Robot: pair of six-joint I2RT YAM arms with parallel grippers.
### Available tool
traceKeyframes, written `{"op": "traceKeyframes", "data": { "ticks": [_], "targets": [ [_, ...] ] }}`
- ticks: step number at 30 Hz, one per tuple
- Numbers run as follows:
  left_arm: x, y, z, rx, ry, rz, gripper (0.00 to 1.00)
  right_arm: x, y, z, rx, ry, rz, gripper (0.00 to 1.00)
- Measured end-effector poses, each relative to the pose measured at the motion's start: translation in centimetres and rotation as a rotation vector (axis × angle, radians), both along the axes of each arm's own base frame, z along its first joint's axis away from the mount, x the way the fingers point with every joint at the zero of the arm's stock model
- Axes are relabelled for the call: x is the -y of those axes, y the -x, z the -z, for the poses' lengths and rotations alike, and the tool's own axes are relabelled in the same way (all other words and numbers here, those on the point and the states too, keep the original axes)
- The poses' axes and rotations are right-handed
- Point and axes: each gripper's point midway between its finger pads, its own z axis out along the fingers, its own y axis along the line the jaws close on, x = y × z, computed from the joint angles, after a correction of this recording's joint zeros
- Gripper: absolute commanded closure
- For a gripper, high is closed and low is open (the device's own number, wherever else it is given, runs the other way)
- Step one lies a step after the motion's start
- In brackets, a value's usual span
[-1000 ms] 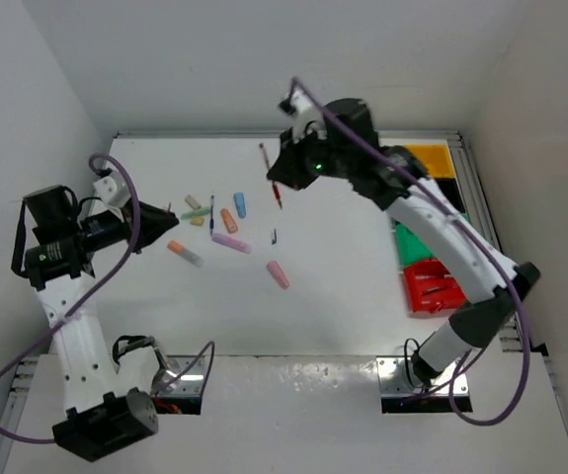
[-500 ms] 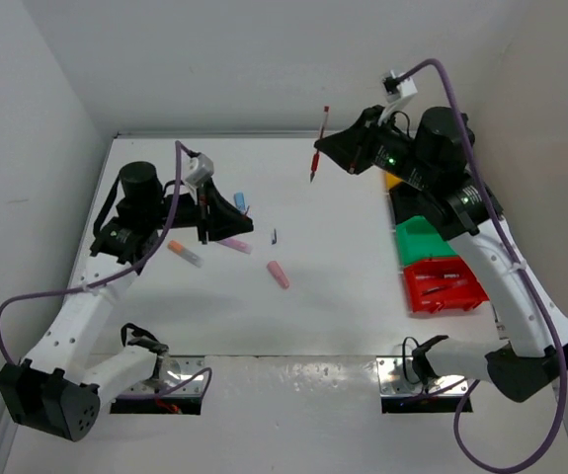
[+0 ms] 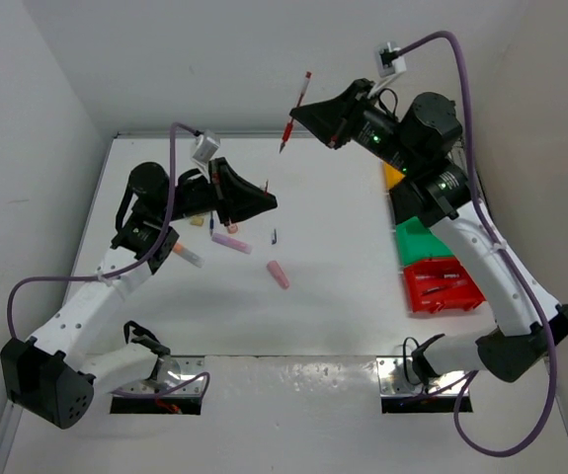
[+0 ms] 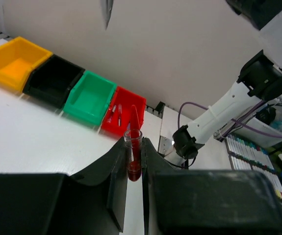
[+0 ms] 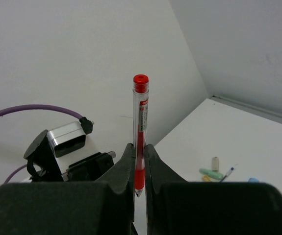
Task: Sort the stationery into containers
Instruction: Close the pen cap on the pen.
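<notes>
My right gripper (image 3: 296,114) is raised high over the back of the table, shut on a red pen (image 3: 304,89) that stands upright between its fingers (image 5: 140,149). My left gripper (image 3: 267,197) hovers left of centre, shut on a short clear tube with red inside (image 4: 134,166); seen end-on, it may be a pen or a pen cap. Loose stationery lies below: a pink marker (image 3: 279,275), a lilac one (image 3: 230,242), an orange one (image 3: 185,254) and a small blue pen (image 3: 273,237). The yellow (image 4: 13,61), black (image 4: 55,78), green (image 4: 89,95) and red (image 4: 126,110) containers line the right edge.
The red container (image 3: 440,286) has pens in it. A green marker (image 5: 210,173) and a beige piece (image 5: 214,163) lie near the back left. The right arm hides part of the container row from above. White walls close in the table at the back and sides.
The right gripper has lifted the red pen higher. The left gripper has swung right toward the middle of the table.
</notes>
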Motion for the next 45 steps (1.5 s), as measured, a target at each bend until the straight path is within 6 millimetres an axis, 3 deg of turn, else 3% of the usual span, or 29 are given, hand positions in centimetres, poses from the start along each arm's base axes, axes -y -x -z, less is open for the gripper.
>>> {"op": "traceKeyframes", "data": {
  "ticks": [7,13,27,38,45],
  "targets": [
    [0.0,0.4,-1.3,0.015,0.024,-0.005,1.0,-3.2,1.1,1.3,-0.032,0.015,-0.093,1.0],
    [-0.3,0.9,-2.0,0.035,0.034,-0.01,1.0,-4.6,2.7,1.3,-0.03,0.019,-0.156,1.0],
    [-0.4,0.8,-1.3,0.034,0.007,-0.019,1.0,-4.8,3.0,1.9,-0.047,0.031,-0.176,1.0],
    [-0.5,0.7,-0.7,0.033,-0.013,-0.023,1.0,-5.2,3.0,4.7,-0.108,0.065,-0.193,1.0],
    [-0.5,0.7,-0.8,0.036,-0.015,-0.025,1.0,-5.1,3.2,4.8,-0.115,0.063,-0.194,1.0]
  ]
}}
